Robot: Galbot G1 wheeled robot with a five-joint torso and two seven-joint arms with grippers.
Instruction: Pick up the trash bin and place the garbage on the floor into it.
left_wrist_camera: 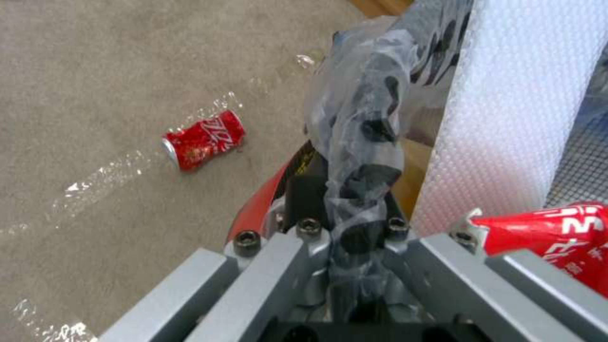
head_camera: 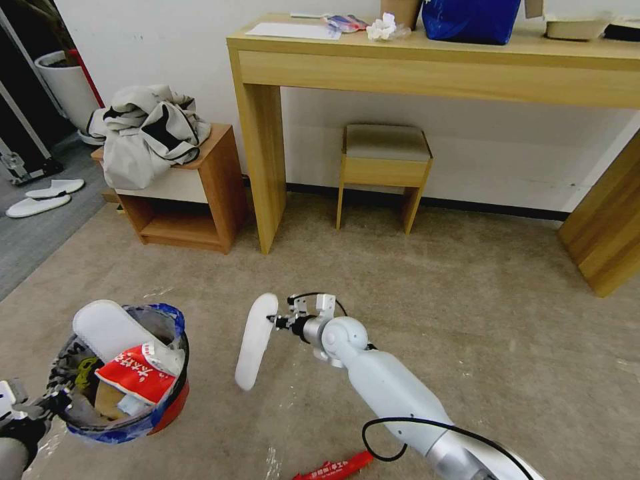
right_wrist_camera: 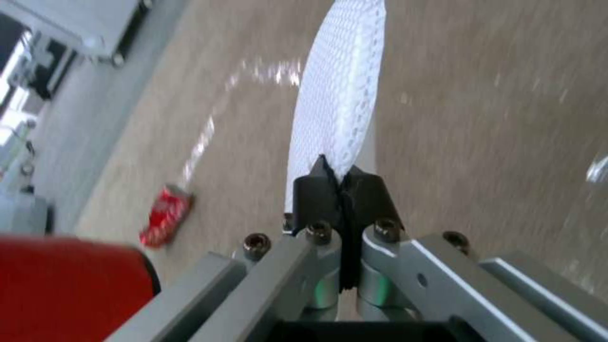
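Note:
The trash bin (head_camera: 168,408), a red bucket with a clear bag and blue edging, hangs low at the left, with my left gripper (head_camera: 52,399) shut on its rim. In the left wrist view the left gripper (left_wrist_camera: 355,190) pinches the bagged rim, beside the bin's red wall (left_wrist_camera: 263,202). Inside lie a white slipper (head_camera: 110,328) and a red wrapper (head_camera: 137,380). My right gripper (head_camera: 277,321) is shut on the edge of a second white slipper (head_camera: 257,340), held above the floor (head_camera: 433,300) right of the bin. The right wrist view shows that gripper (right_wrist_camera: 339,183) on the slipper (right_wrist_camera: 342,95).
A red can (left_wrist_camera: 204,139) lies on the carpet near the bin, and a red wrapper (head_camera: 333,467) lies by my right arm. Ahead stand a wooden desk (head_camera: 267,133), a stool (head_camera: 383,167) and a low side table (head_camera: 207,193) with clothes. Two white slippers (head_camera: 43,197) rest on grey flooring.

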